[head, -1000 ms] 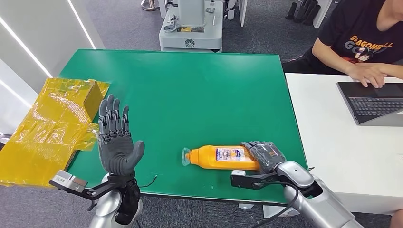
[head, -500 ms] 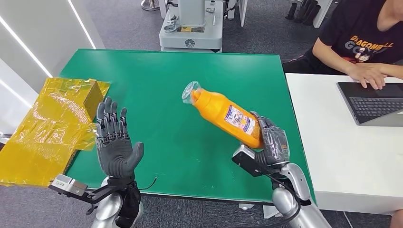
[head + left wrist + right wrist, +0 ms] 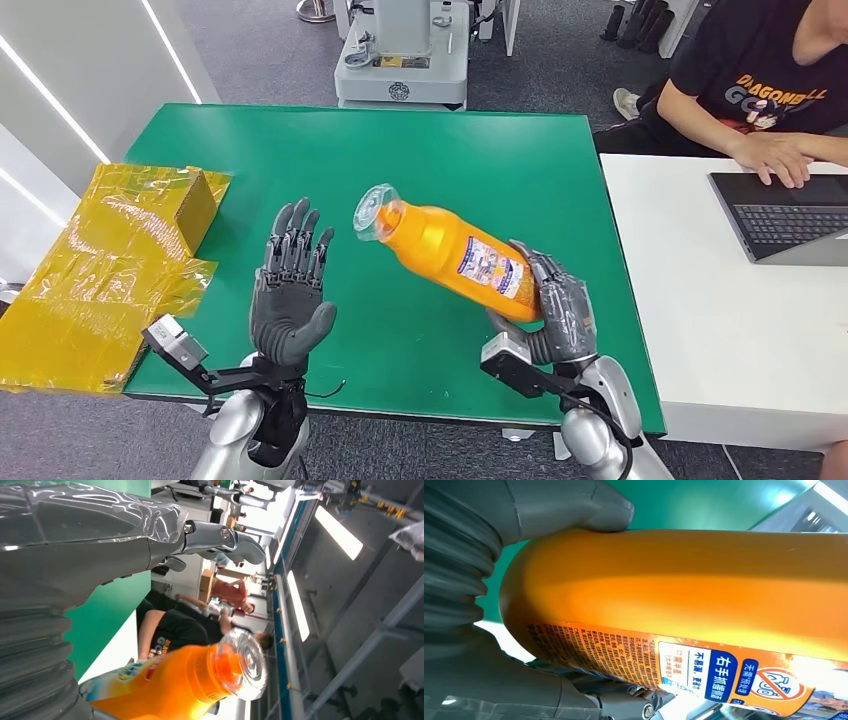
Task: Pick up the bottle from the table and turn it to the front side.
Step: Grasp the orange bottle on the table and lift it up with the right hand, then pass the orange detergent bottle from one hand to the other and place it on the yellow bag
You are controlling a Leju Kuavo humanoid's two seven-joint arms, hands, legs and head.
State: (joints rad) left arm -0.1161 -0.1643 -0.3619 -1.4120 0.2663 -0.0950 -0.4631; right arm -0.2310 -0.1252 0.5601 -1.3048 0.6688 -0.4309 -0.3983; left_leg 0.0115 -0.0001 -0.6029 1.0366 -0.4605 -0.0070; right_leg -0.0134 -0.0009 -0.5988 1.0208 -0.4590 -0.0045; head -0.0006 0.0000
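Both hands are raised over the green table: the right hand grips the base of the orange bottle, held tilted in the air, its clear cap pointing toward the left hand's spread, empty fingers. Lifting looks done; next, I judge, comes bringing the bottle over to the left hand, perhaps for support in rotating it to show its front label.

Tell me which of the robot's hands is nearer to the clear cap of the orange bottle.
Left. The left hand is raised, open, beside the clear cap without touching it. The right hand grips the orange bottle at its base, the far end.
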